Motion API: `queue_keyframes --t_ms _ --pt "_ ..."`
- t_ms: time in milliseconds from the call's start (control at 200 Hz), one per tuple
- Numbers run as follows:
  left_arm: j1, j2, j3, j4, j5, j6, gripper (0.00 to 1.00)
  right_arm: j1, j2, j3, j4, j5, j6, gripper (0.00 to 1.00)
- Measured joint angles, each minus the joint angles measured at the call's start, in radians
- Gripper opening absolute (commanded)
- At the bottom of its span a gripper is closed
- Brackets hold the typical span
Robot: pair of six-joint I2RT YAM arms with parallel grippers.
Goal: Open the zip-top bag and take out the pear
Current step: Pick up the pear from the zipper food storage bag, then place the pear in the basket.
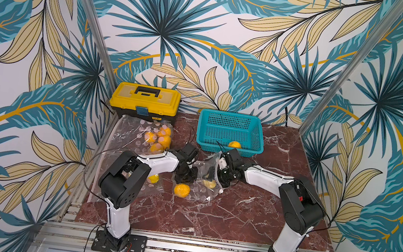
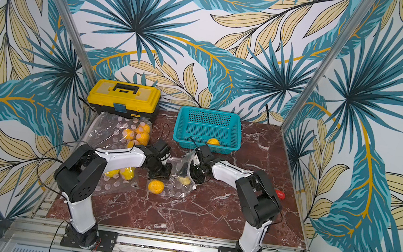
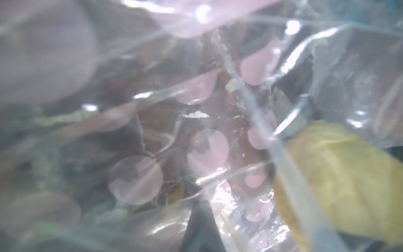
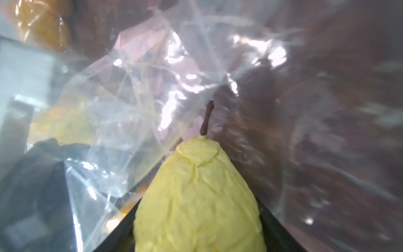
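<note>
In both top views the pear [image 1: 209,184] [image 2: 184,181] lies inside the clear zip-top bag [image 1: 198,197] at mid-frame on the red marble tabletop [image 1: 235,217], leaf-print walls [image 1: 209,26] around; the right gripper [image 1: 210,178] reaches in over it, and the left gripper [image 1: 184,180], pressed together, sits just left of it. The left wrist view shows the zip-top bag [image 3: 196,109] close up, the pear [image 3: 338,185] blurred at lower right. In the right wrist view the pear [image 4: 196,196] fills lower centre between two black fingers [image 4: 277,231] flanking it; whether they squeeze it I cannot tell.
</note>
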Motion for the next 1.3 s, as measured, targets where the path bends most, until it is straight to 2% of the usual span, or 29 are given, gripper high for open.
queue_keyframes --t_ms 220,421,581,761,931,1302 --pt "0.0 0.003 -0.005 0.009 0.007 0.0 0.02 -0.127 -0.188 -0.101 -0.066 0.021 -0.031 0.68" --pt "0.0 0.003 -0.007 0.015 0.009 0.0 0.02 -0.261 -0.312 -0.118 -0.174 0.059 -0.081 0.69" --pt "0.0 0.003 -0.007 0.016 0.009 0.0 0.02 -0.327 -0.391 -0.067 -0.291 0.15 -0.119 0.69" --pt "0.0 0.003 -0.007 0.016 0.01 0.0 0.02 -0.346 -0.407 0.058 -0.351 0.248 -0.158 0.69" --pt "0.0 0.003 -0.007 0.016 0.01 0.0 0.02 -0.349 -0.296 0.258 -0.369 0.293 -0.194 0.69" --pt "0.0 0.003 -0.009 0.019 0.011 -0.002 0.03 -0.362 0.182 0.764 -0.441 0.429 -0.301 0.71"
